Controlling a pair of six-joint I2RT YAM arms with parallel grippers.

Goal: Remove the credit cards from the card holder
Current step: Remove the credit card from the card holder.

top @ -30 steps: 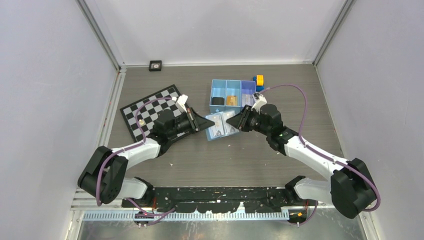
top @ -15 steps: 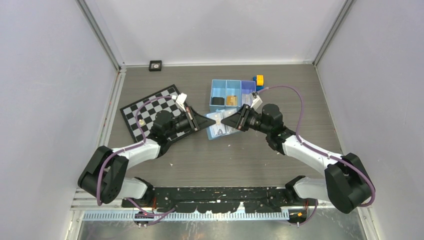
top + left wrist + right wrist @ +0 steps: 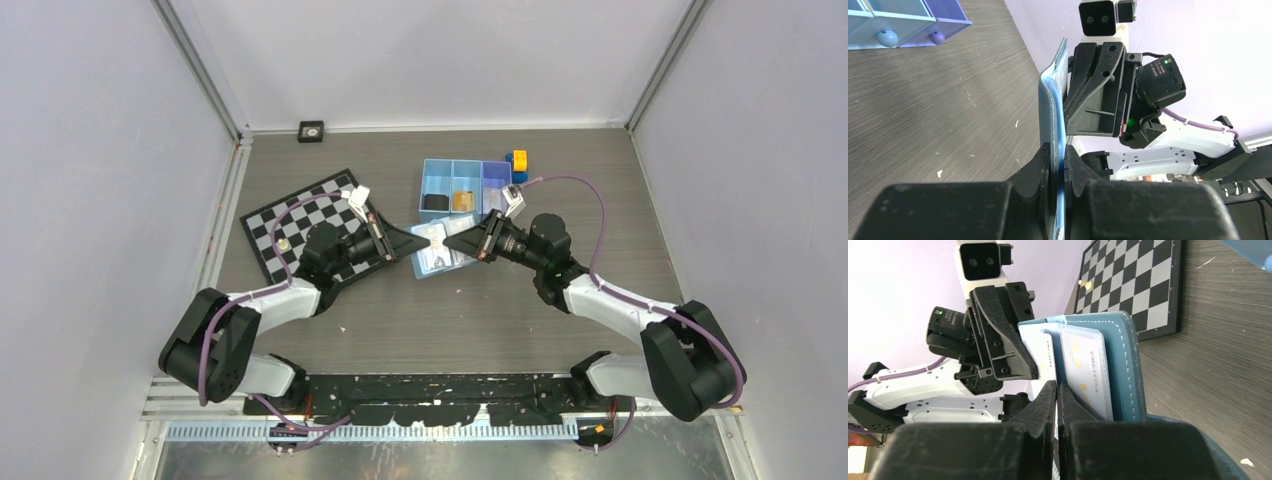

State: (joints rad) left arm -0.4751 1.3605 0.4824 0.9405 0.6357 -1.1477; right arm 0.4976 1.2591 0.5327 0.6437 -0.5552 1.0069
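The blue card holder [image 3: 441,260] hangs open above the table between both arms. My left gripper [image 3: 421,240] is shut on its left edge; in the left wrist view the jaws [image 3: 1058,159] pinch the blue flap [image 3: 1052,102], seen edge-on. My right gripper [image 3: 449,241] reaches in from the right. In the right wrist view it [image 3: 1056,390] is shut on the edge of a pale credit card [image 3: 1040,357] that sticks out of a pocket. A second pale card [image 3: 1087,367] sits in the pocket beside it, against the holder's darker blue cover [image 3: 1128,365].
A three-compartment blue tray [image 3: 436,164] stands just behind the holder, with a yellow-and-blue block [image 3: 517,160] at its right. A checkerboard [image 3: 290,222] with a small pawn [image 3: 284,243] lies at the left. A small black object [image 3: 311,130] sits by the back wall.
My right gripper has moved slightly left at the open holder and closed on the pale card. The left gripper has kept its hold with little movement.
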